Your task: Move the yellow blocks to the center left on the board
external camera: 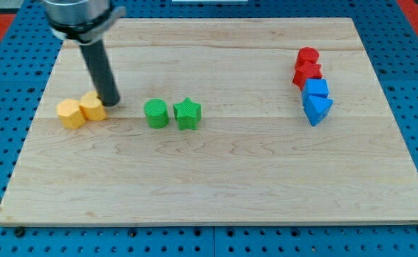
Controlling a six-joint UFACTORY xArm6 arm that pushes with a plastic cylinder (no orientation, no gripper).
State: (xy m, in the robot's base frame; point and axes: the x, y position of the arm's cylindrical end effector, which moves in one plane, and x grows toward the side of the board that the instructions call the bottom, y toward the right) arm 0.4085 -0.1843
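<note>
Looking left to right: both yellow blocks [81, 111] sit touching each other, directly left of my tip [111, 104], which looks pressed against the nearer one's right side. No claw here, just a bare rod holding nothing. They're roughly center left already; any further nudge goes leftward.

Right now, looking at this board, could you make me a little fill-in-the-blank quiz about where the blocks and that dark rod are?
1. My tip sits just to the view's right of the two ____ blocks.
2. The green cylinder and green star lie side by side; the star is on the view's ____.
3. At the view's right, the two red blocks lie nearer the view's top than the two ____ blocks.

Missing words: yellow; right; blue
</note>
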